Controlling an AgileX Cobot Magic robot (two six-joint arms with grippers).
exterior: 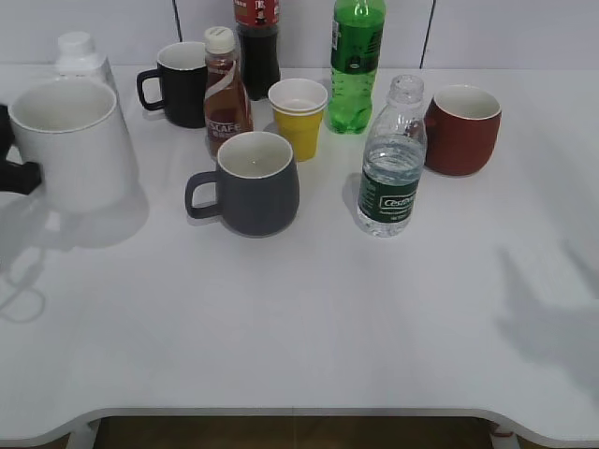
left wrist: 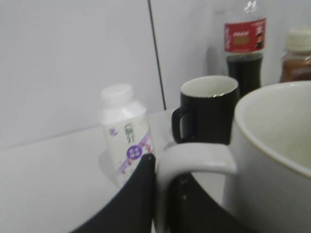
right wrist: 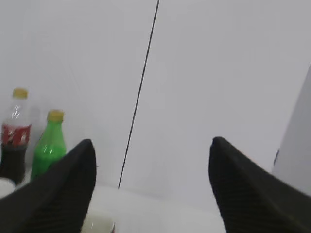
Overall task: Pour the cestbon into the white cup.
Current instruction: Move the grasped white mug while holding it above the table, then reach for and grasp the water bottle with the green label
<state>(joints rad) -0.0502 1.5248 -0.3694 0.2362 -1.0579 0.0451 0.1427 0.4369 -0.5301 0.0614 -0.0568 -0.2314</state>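
The white cup [exterior: 70, 145] is at the far left in the exterior view, upright. My left gripper [exterior: 14, 173] is shut on its handle. The left wrist view shows the jaws [left wrist: 167, 182] clamped on the handle, with the cup's body [left wrist: 272, 160] to the right. I cannot tell whether the cup rests on the table. The cestbon [exterior: 391, 168] stands upright right of centre, apart from both grippers. My right gripper [right wrist: 151, 160] is open and empty, facing the back wall. It does not show in the exterior view.
A dark grey mug [exterior: 253, 182] stands in the middle. Behind it are a yellow paper cup [exterior: 299, 117], a brown coffee bottle [exterior: 225, 94], a black mug [exterior: 178, 84], a cola bottle [exterior: 257, 47] and a green soda bottle [exterior: 356, 65]. A red mug [exterior: 461, 129] stands right of the cestbon. A small white bottle [exterior: 80, 56] is behind the white cup.
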